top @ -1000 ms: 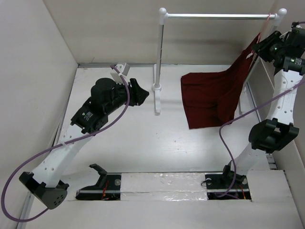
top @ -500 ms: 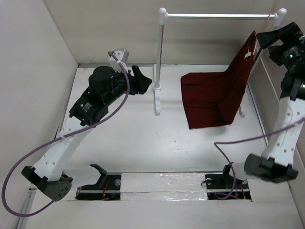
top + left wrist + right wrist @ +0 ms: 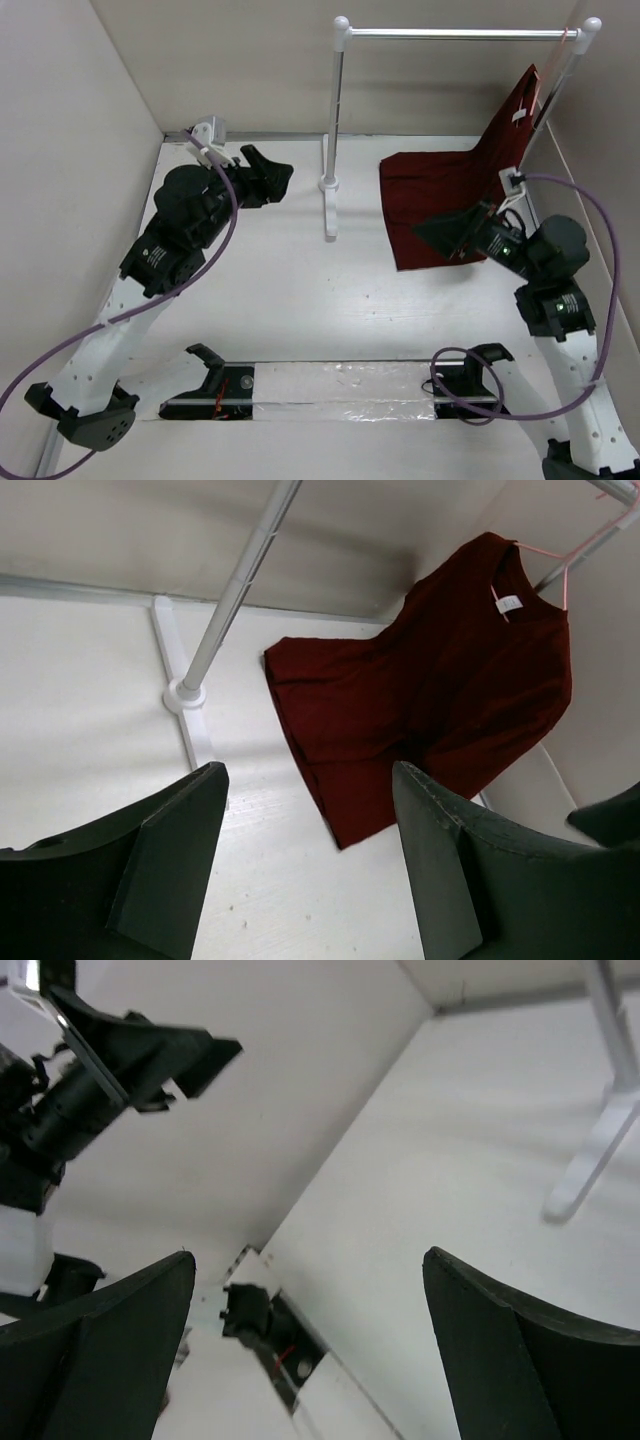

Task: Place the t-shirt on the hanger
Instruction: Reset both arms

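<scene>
The maroon t-shirt [image 3: 445,205] [image 3: 430,690] hangs by its neck from the pale pink hanger [image 3: 544,92] [image 3: 562,564], which is hooked at the right end of the rack bar. Its lower half drapes onto the table, and a white neck tag [image 3: 507,604] shows. My left gripper [image 3: 270,172] [image 3: 308,772] is open and empty, far left of the shirt and pointing toward it. My right gripper [image 3: 438,236] [image 3: 308,1256] is open and empty, in front of the shirt's lower hem and aimed away toward the left arm.
The white rack has a silver bar [image 3: 460,33], a left post [image 3: 335,120] with its foot [image 3: 329,205] mid-table, and a right post [image 3: 560,85]. Beige walls [image 3: 70,150] enclose the table on three sides. The arm bases sit in a slot [image 3: 340,385] at the near edge.
My right arm moved from beside the hanger at the top right to the shirt's hem, and its jaws opened wide. The left arm drew back to the left and its jaws widened.
</scene>
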`<state>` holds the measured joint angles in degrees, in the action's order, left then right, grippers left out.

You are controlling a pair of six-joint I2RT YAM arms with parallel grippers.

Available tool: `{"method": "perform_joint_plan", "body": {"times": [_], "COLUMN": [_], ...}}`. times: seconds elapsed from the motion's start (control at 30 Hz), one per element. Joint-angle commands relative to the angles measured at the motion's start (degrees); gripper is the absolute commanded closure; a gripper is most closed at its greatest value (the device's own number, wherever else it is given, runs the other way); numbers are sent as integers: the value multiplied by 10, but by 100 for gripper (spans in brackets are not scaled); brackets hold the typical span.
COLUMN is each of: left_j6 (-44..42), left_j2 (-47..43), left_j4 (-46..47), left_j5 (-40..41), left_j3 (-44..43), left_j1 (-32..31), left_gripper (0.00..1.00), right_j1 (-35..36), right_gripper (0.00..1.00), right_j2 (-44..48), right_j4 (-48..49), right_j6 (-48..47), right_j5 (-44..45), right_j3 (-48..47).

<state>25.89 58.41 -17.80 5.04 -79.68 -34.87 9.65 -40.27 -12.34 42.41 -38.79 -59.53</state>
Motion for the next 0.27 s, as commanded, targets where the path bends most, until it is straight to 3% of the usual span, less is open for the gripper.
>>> {"method": "perform_joint_plan", "body": {"times": [0.0, 0.13, 0.23], "left_j6": [56, 83, 102], "left_j2": [-34, -39, -24], "left_j4": [23, 21, 26], "left_j5": [34, 3, -15], "left_j3": [54, 88, 97], "left_j1": [2, 2, 2], "left_gripper": [37, 43, 41], "right_j1": [27, 42, 48], "right_gripper": [0, 0, 0], "right_j2": [65, 124, 137], "right_j4": [-39, -77, -89], "right_j6": [6, 7, -6], "right_j5": [19, 44, 71], "right_j3": [71, 118, 115]}}
